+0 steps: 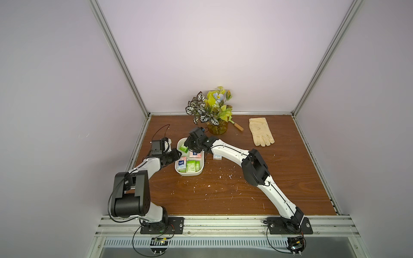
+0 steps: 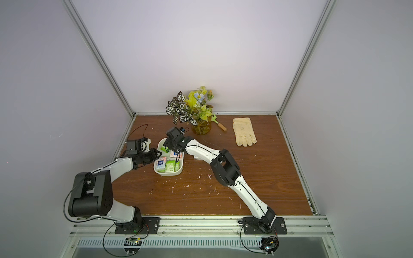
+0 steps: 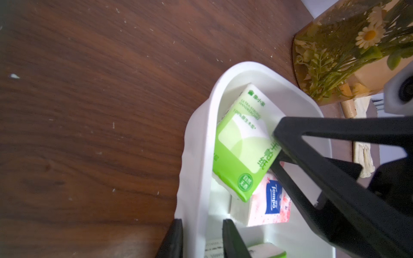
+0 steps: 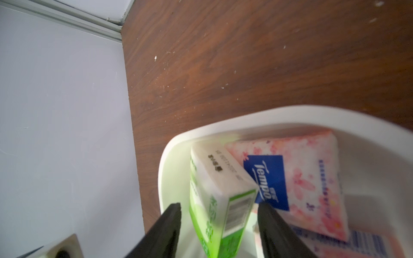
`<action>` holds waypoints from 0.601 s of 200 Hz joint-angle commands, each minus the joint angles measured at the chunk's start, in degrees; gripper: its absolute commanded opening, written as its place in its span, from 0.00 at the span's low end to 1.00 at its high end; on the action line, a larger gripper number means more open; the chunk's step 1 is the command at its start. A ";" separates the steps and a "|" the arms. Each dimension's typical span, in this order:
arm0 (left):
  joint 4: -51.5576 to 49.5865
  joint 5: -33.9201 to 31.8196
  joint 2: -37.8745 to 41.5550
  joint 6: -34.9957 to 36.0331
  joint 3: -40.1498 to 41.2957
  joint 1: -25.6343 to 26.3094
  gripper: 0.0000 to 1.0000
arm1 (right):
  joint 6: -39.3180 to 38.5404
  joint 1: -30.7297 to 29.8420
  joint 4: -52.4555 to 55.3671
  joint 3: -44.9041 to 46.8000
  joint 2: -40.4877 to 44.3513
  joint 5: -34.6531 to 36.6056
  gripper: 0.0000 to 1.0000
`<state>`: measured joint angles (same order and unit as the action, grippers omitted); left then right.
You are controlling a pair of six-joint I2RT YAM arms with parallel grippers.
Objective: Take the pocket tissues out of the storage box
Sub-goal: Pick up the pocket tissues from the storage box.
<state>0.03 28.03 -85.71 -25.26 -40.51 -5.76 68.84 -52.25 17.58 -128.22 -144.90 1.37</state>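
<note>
The storage box, a white oblong tub, sits left of the table's middle with several pocket tissues inside. My left gripper is closing on its left wall, one finger outside and one inside. My right gripper reaches into the far end, open, straddling a green-and-white packet tilted on edge, with a gap at each finger. A pink packet with a blue label lies beside it. More packets fill the near end. One packet lies on the table under my right arm.
An amber plant pot with leaves stands just behind the tub. A wooden-handled tool lies beside it and a cream glove lies at the back right. The enclosure's left wall is close to the tub.
</note>
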 commanded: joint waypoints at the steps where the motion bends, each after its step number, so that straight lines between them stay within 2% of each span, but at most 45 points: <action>1: 0.49 1.32 -0.60 0.38 -0.63 -0.65 0.25 | -0.72 0.22 1.00 -1.86 0.69 1.90 0.63; 43: 0.57 1.41 -0.77 0.44 -0.64 -0.65 0.23 | -1.44 0.22 -0.17 -2.83 -1.00 1.64 0.63; 83: 0.58 1.73 -0.95 0.47 -0.61 -0.66 0.22 | -2.63 0.22 -0.35 -5.19 -2.74 1.71 0.52; 120: 0.58 1.76 -0.95 0.53 -0.58 -0.66 0.21 | -2.61 0.20 -0.32 -6.41 -4.04 0.81 0.51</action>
<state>0.21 28.27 -86.00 -25.26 -40.51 -5.76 67.02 -52.27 17.34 -132.44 -148.53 1.69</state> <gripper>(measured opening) 0.212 0.511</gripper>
